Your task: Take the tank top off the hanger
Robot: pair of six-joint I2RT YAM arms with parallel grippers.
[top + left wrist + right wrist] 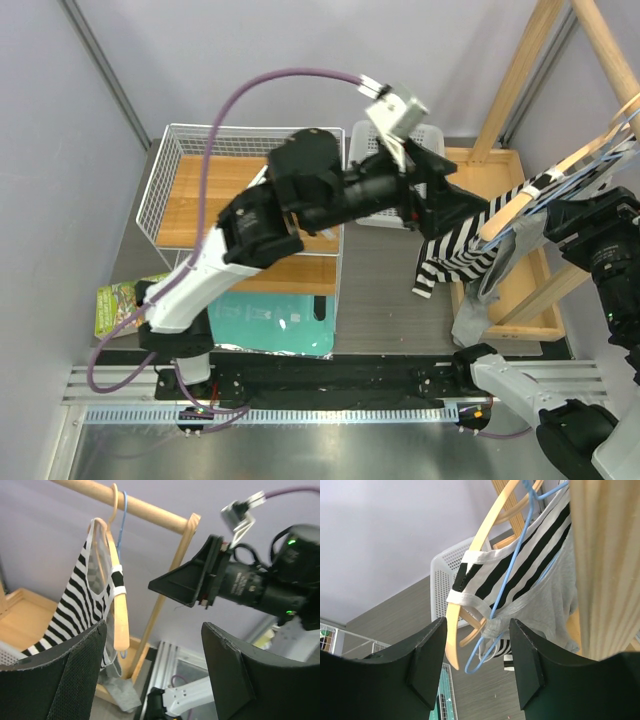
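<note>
Tank top [82,600] hangs on the wooden hanger [121,620]; left gripper [152,645] and right gripper [477,645] jaws stand apart, empty. Pinch only the white strap [465,600] (not the blue hanger [495,605]) and slide it off the tip

It was a robotics lab cell, not a home. Plain grey walls [300,60] boxed in a small desk [380,290]. A left arm [290,200] and right arm [530,390] were bolted to an aluminium rail [330,385]. A purple cable [270,80] looped loose. A wooden rack [520,60] and wire basket [180,180] stood there.
</note>
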